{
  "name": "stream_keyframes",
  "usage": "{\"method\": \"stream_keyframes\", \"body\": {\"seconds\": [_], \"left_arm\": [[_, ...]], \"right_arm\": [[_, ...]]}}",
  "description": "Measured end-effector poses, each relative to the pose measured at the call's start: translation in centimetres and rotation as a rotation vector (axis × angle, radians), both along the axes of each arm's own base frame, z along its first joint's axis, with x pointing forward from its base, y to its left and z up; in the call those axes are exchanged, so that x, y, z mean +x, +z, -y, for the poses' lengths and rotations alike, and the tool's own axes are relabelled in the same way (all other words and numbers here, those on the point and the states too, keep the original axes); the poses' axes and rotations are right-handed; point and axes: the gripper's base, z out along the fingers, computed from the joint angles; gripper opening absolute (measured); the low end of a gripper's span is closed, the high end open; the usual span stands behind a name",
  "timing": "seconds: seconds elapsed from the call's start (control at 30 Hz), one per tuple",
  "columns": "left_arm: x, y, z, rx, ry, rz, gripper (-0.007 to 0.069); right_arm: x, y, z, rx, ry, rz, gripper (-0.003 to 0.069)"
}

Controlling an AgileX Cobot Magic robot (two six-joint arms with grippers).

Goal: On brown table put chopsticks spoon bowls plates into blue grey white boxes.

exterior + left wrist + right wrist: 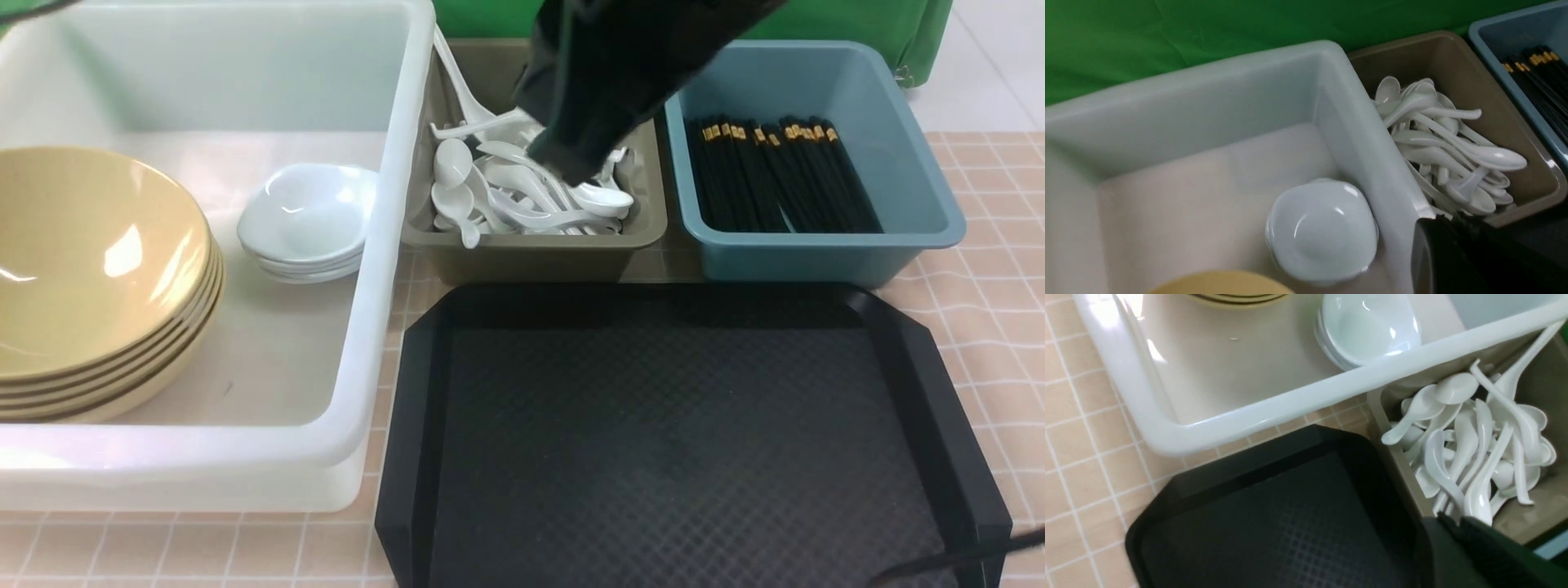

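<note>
The white box [390,245] holds a stack of yellow plates [90,278] and stacked white bowls [306,216]. The grey box [531,255] holds several white spoons [506,200]. The blue box [816,255] holds black chopsticks [775,175]. My right gripper [571,167] hangs over the spoons. In the right wrist view its tips [1453,520] sit together, beside a spoon [1478,498]. My left gripper [1447,218] is out of the front view. It looks shut and empty above the white box's wall [1372,155], near the bowls [1323,230].
A black tray [678,433] lies empty at the front, right of the white box, on the tiled brown table [996,294]. A green backdrop [857,20] stands behind the boxes. The right arm crosses above the grey and blue boxes.
</note>
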Motion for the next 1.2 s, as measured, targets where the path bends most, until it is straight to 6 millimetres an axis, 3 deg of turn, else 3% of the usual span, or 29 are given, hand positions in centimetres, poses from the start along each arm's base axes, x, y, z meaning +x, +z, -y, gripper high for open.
{"method": "stream_keyframes", "body": {"seconds": [0.07, 0.17, 0.37, 0.43, 0.67, 0.83, 1.2], "left_arm": [[-2.5, -1.0, 0.2, 0.001, 0.018, -0.035, 0.0001], [-4.4, -2.7, 0.3, -0.002, 0.036, -0.049, 0.0001], [-11.2, -8.6, 0.7, 0.005, 0.122, 0.093, 0.0003], [-14.3, -11.2, 0.8, 0.032, 0.147, 0.188, 0.0003], [-20.4, -17.4, 1.1, 0.068, 0.209, 0.405, 0.0003], [-22.1, -19.5, 1.3, 0.054, 0.220, 0.437, 0.0003], [-22.4, -19.4, 1.5, -0.004, 0.223, 0.460, 0.0004]], "right_arm": [[-1.1, 0.6, 1.1, 0.027, 0.002, 0.023, 0.0099], [-1.9, 0.9, 2.0, 0.059, 0.002, 0.050, 0.0099], [-4.8, 0.8, 4.7, 0.257, -0.004, 0.164, 0.0099], [-5.5, 0.4, 5.4, 0.316, 0.004, 0.214, 0.0099], [-7.6, -2.4, 7.5, 0.401, 0.017, 0.289, 0.0099], [-9.5, -3.5, 9.5, 0.507, 0.025, 0.367, 0.0106], [-10.7, -4.5, 10.7, 0.649, 0.037, 0.492, 0.0114]]}}
